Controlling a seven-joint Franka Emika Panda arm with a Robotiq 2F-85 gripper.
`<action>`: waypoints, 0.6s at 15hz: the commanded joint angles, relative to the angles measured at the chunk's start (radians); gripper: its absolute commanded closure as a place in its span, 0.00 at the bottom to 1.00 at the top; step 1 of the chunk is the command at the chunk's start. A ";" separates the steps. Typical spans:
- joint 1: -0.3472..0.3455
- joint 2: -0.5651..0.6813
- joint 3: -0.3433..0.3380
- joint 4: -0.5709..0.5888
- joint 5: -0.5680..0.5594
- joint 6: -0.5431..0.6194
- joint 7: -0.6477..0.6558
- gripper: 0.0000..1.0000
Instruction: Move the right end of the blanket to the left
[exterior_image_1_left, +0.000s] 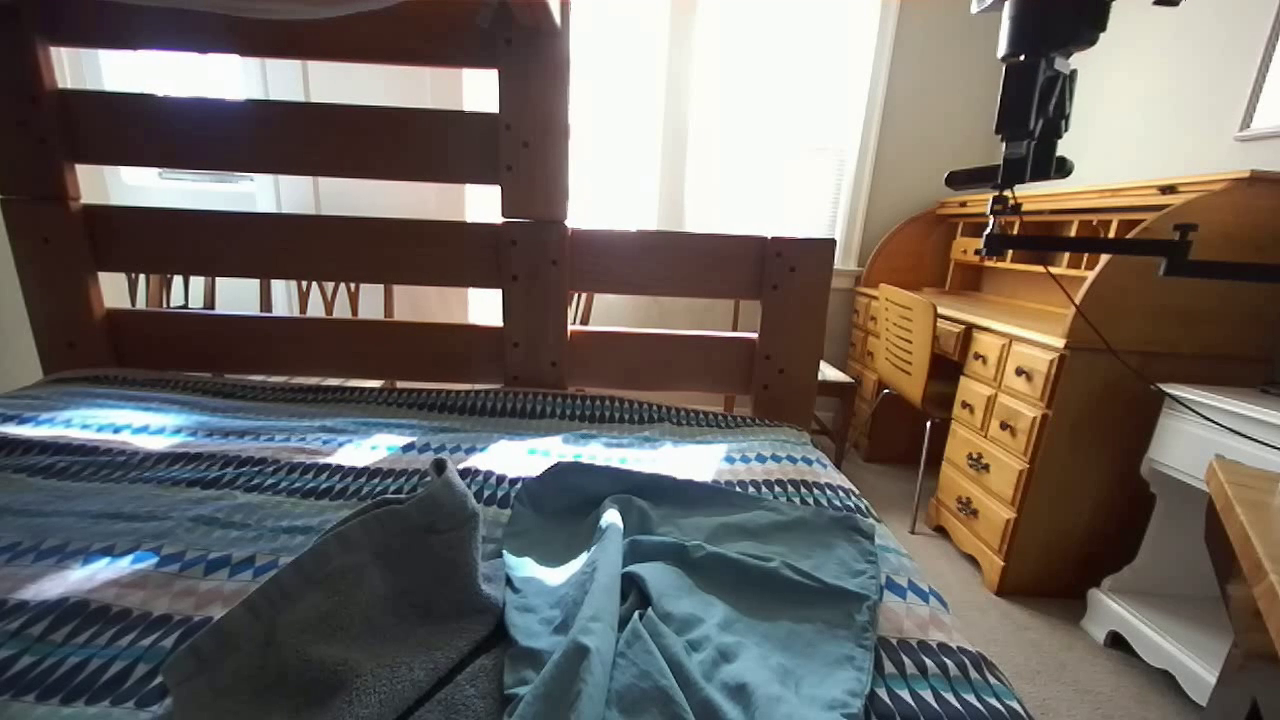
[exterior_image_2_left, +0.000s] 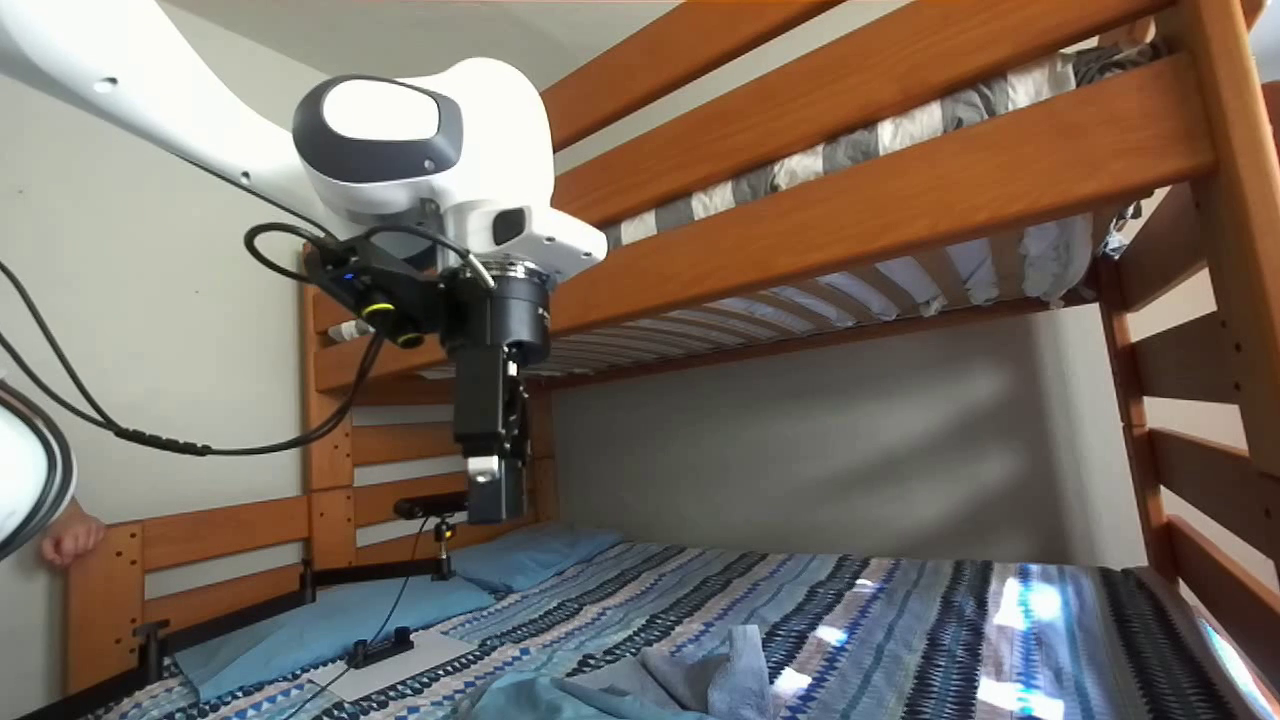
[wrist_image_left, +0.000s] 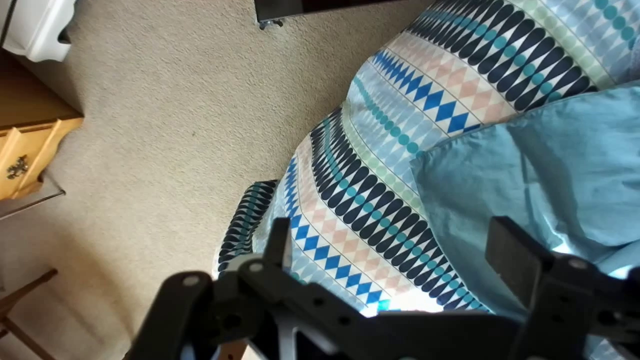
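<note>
Blanket (exterior_image_1_left: 230, 510) beneath the teal cloth (exterior_image_1_left: 720, 600): that patch hidden from me in an exterior view. Grey cloth (exterior_image_1_left: 340, 610) beside the teal cloth: cut off for me by the lower edge.

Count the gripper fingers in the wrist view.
2: one finger left of centre, in front of the striped blanket; the other finger right of centre, in front of the teal cloth. Neither tip is hidden.

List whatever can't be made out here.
Teal cloth: its full outline, cut off by picture edges in every view.
Blanket: its stripes under that cloth, hidden in the wrist view.
Hand: its owner, behind a white part in an exterior view.
Window: outdoors, lost in glare, in an exterior view.
</note>
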 joint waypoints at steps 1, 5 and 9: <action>0.000 0.122 -0.012 0.024 0.013 0.127 0.045 0.00; -0.004 0.281 -0.012 0.059 0.009 0.313 0.098 0.00; -0.006 0.428 -0.018 0.118 -0.014 0.451 0.149 0.00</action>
